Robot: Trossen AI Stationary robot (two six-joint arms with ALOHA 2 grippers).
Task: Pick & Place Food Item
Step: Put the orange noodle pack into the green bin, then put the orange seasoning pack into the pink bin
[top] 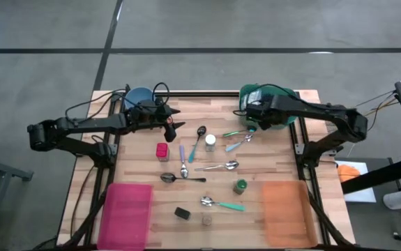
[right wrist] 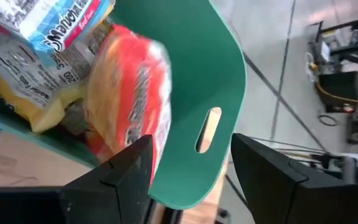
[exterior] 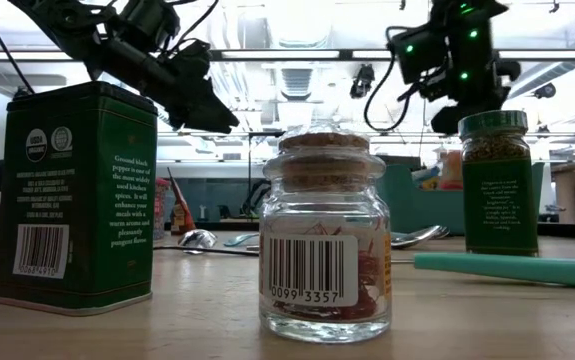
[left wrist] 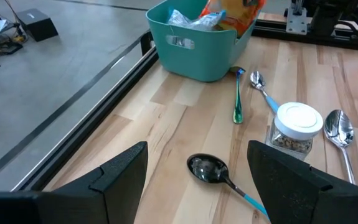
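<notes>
Risk, imo: right gripper (right wrist: 188, 177) is right at the green bin (right wrist: 185, 93) rim w/ an orange food packet (right wrist: 129, 93) just ahead of its fingers. It has closed here and seems to pinch the bin wall, not the packet. Jaws part open, stopped on the bin wall. Left gripper (left wrist: 197, 174) open, empty, hanging above a black spoon (left wrist: 210, 169).
</notes>
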